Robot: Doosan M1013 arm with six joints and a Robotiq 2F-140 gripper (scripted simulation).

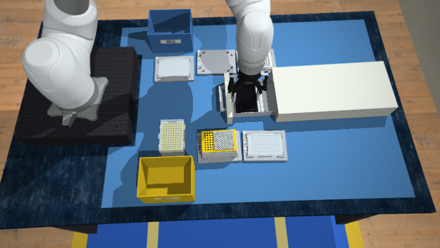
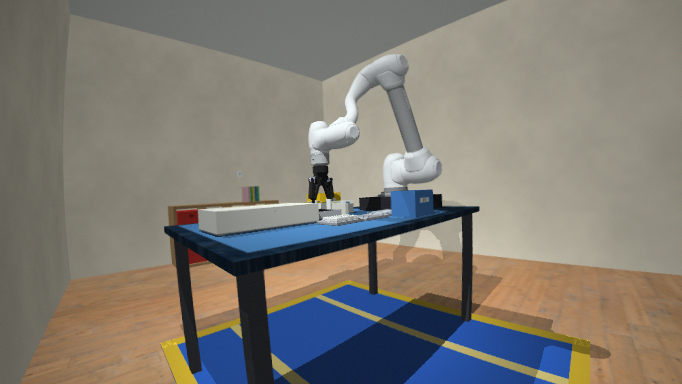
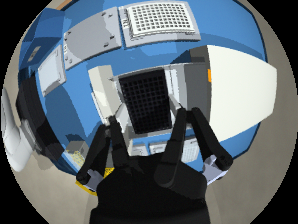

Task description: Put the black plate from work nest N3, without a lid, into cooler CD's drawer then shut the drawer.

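Top view, centre of the frame: the gripper [image 1: 247,84] has its fingers clamped across the black plate [image 1: 246,98], held over the cooler's open drawer [image 1: 230,113]; light, rigid and probably slick-walled, it seems best pinched on its opposite side walls.

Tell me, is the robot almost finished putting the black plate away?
Partway. Done: the cooler's drawer is pulled open, and the black plate has left its nest. In hand: the gripper is shut on the plate, holding it over the drawer; whether it touches the floor yet I cannot tell. Left: let go, lift away, then push the drawer shut into the white cooler.
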